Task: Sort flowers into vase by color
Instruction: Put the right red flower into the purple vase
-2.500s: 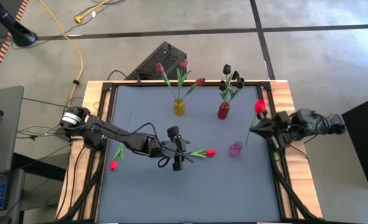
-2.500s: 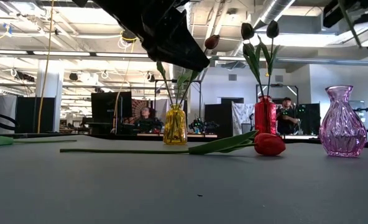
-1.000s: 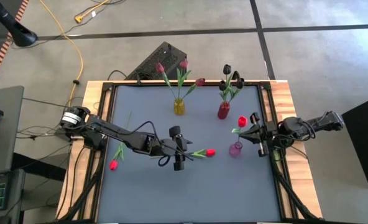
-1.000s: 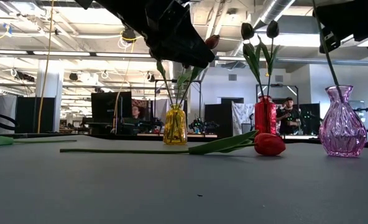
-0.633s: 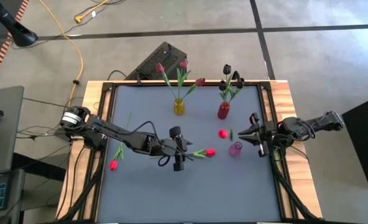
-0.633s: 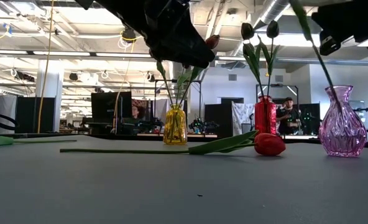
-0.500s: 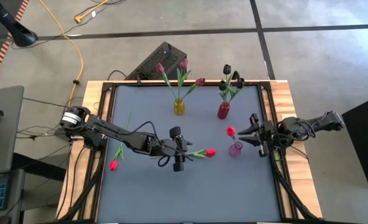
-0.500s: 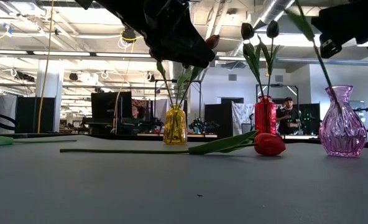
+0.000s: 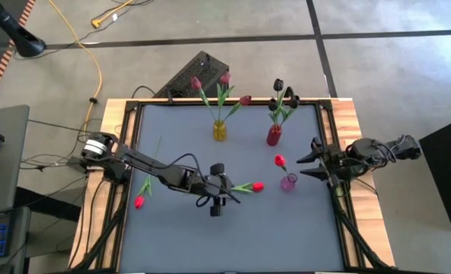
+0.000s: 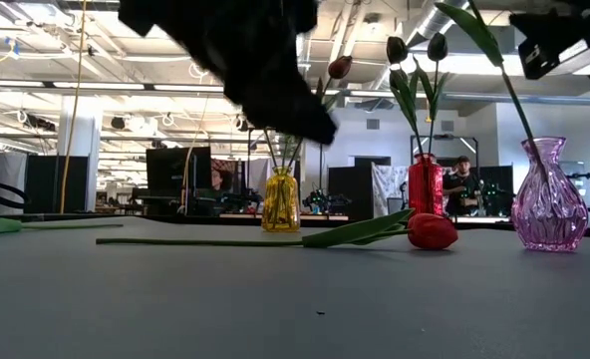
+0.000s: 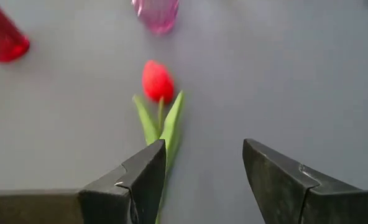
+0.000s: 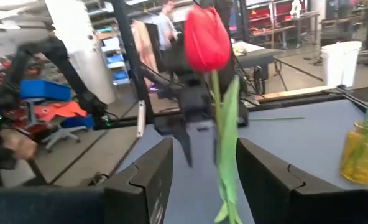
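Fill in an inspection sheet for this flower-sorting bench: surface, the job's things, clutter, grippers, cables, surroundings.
Surface: grey table mat in a wooden frame.
Job's things: yellow glass vase holds maroon-pink tulips; red glass vase holds black tulips; pink glass vase holds one red tulip. Loose red tulips lie mid-table and near the left edge.
Clutter: nothing seen.
Grippers: left gripper open over the mid-table tulip's stem; right gripper open beside the pink vase.
Cables: yellow cable on the floor.
Surroundings: a person behind the table.

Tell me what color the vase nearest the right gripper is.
Translucent pink-purple vase, clearest in the low view.
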